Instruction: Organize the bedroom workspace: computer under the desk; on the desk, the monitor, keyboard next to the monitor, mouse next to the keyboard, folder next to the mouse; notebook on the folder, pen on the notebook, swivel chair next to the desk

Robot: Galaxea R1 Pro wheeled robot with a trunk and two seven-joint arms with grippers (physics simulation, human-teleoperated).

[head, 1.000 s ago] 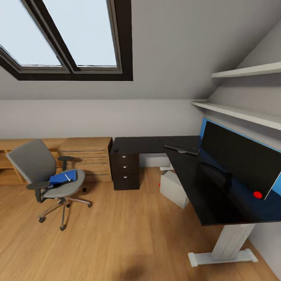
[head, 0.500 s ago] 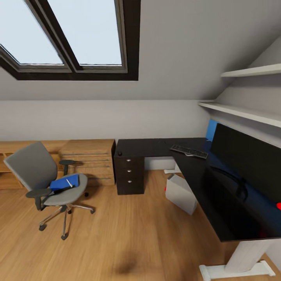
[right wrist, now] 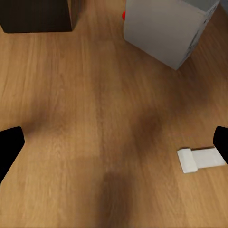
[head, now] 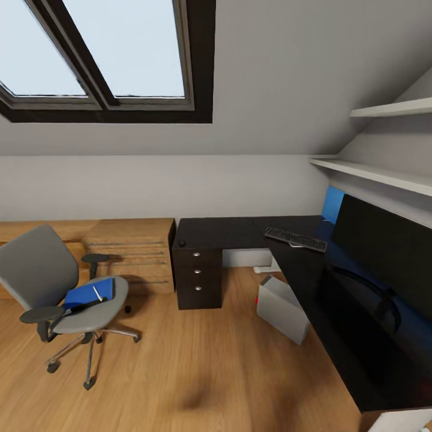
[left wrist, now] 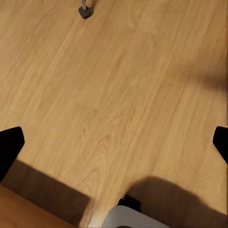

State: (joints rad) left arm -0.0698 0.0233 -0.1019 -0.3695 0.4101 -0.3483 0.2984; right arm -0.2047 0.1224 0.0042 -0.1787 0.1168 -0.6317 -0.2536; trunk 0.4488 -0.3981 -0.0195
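Observation:
The grey swivel chair (head: 57, 282) stands on the floor at the left, apart from the desk. On its seat lies the blue folder (head: 81, 294) with a light pen (head: 97, 293) across it and a dark flat edge, perhaps the notebook (head: 86, 306), under its front. The black L-shaped desk (head: 240, 231) carries the keyboard (head: 295, 239), the small black mouse (head: 182, 243) and the monitor (head: 384, 252). The grey computer (head: 282, 309) (right wrist: 166, 28) stands on the floor beneath the desk. My left gripper (left wrist: 114, 145) and right gripper (right wrist: 114, 145) hang open over bare floor, holding nothing.
A dark drawer unit (head: 197, 279) (right wrist: 38, 14) supports the desk's left end, beside a low wooden cabinet (head: 129, 246). A chair caster (left wrist: 85, 9) shows near the left gripper, and the desk's white foot (right wrist: 199, 159) near the right. Wall shelves (head: 384, 174) hang above the monitor.
The camera has moved, shifting the whole picture: chair and desk appear nearer and the desk's right end has left the frame. Nothing among the things themselves has shifted.

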